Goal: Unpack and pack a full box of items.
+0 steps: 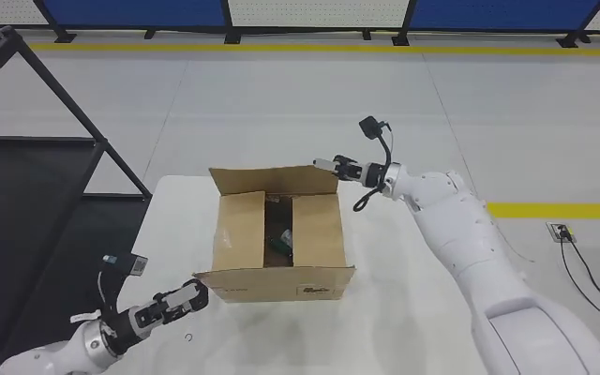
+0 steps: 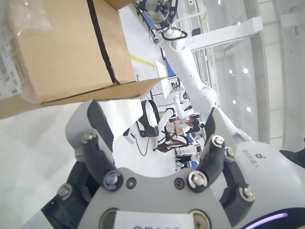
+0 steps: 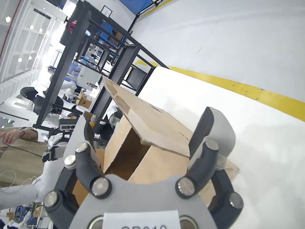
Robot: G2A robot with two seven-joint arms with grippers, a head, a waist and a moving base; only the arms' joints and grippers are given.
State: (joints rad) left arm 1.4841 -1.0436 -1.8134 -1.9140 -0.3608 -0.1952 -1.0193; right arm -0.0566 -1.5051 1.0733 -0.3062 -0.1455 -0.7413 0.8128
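Right end effector (image 1: 328,165), spread wide, sits at the box's (image 1: 239,230) far flap edge; left end effector (image 1: 190,302), also wide, hovers just off its near corner.

Blue panels (image 1: 131,11) and a yellow line (image 1: 281,47) edge the pale grey floor (image 1: 281,103), with a black metal rack (image 1: 47,141) nearby.

This is a robotics lab or test hall. It has a wide pale floor (image 1: 281,103) marked with yellow lines (image 1: 544,210) and blue partition panels (image 1: 131,11) along the far edge. Black metal racks (image 1: 75,109) stand to one side, and other white robots (image 2: 166,116) stand among workstations behind.
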